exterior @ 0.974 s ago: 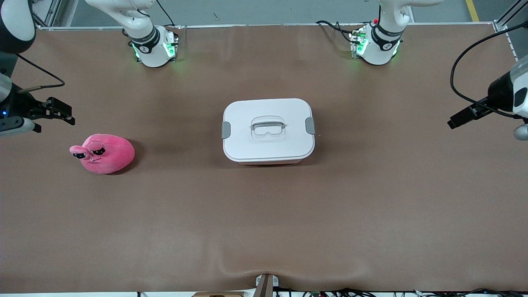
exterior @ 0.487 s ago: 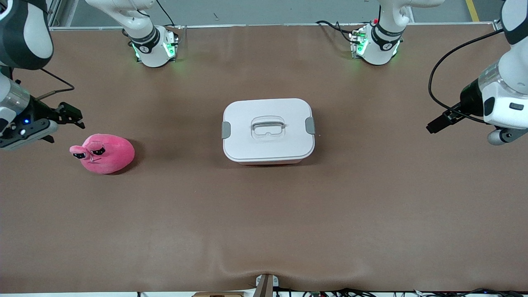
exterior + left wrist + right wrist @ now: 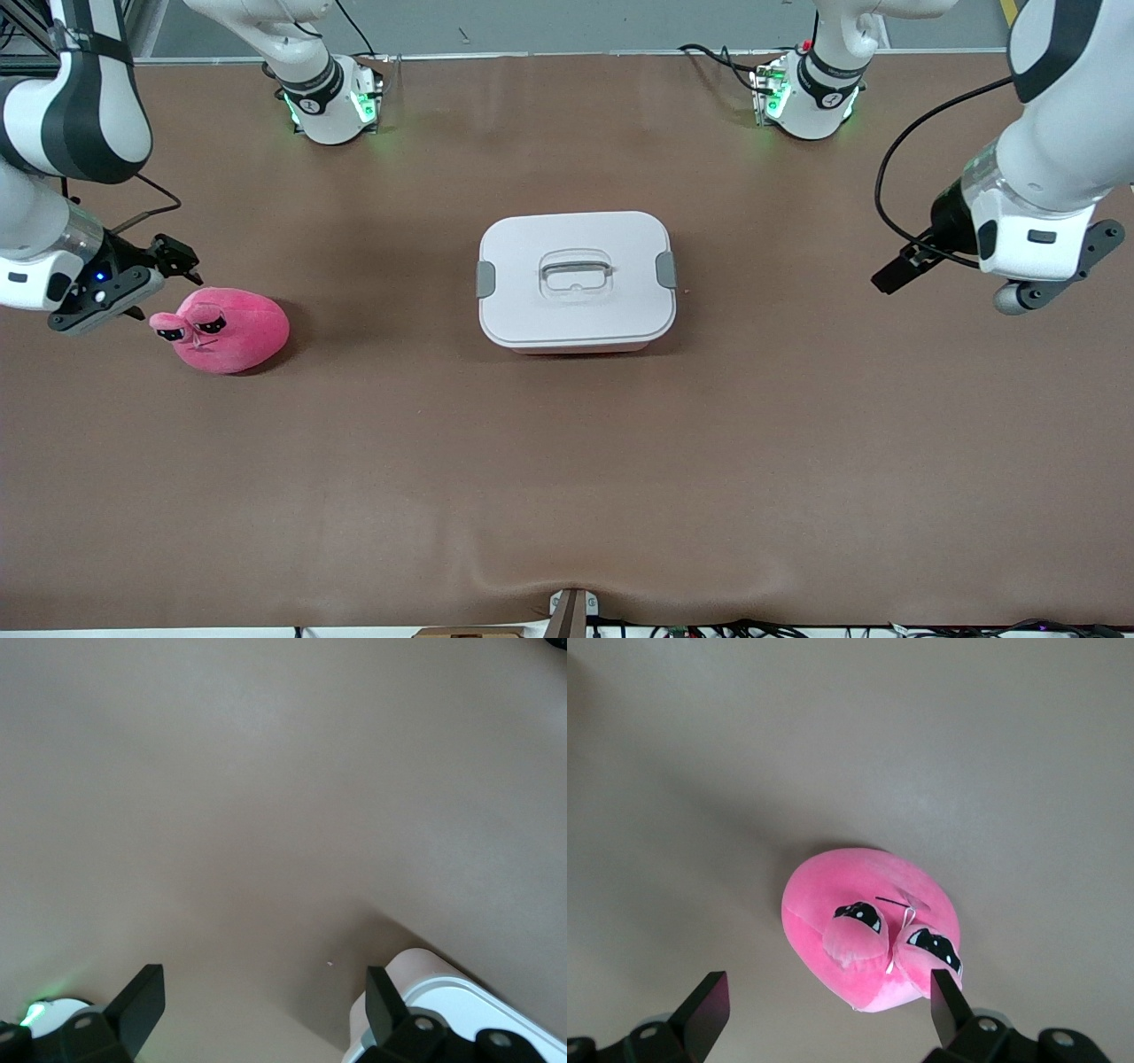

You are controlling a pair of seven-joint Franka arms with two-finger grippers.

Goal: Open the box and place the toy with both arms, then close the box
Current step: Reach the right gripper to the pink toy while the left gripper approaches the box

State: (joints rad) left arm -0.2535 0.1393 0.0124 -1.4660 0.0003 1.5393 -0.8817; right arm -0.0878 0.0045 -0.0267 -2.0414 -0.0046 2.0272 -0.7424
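The box [image 3: 576,292] stands in the middle of the table, its white lid on and a grey clip [image 3: 485,279] at each end. One corner of the box [image 3: 443,994] shows in the left wrist view. The pink plush toy [image 3: 229,330] lies toward the right arm's end of the table. My right gripper [image 3: 168,266] hangs open well above the toy's snout end, nothing between its fingers; the toy [image 3: 864,926] lies below and ahead of the right gripper [image 3: 830,1005]. My left gripper [image 3: 897,271] hovers open over bare table toward the left arm's end, well apart from the box, and the left gripper [image 3: 263,1005] is empty.
The brown table mat [image 3: 567,461] has a slight ripple near its front edge. Both arm bases [image 3: 332,102] with green lights stand along the table's back edge. A black cable [image 3: 895,177] loops from the left arm's wrist.
Both arms have swung in from the table's ends toward its middle. The right gripper has come down nearer the toy but is still well above it; the left gripper has moved nearer the box. Box and toy have not moved.
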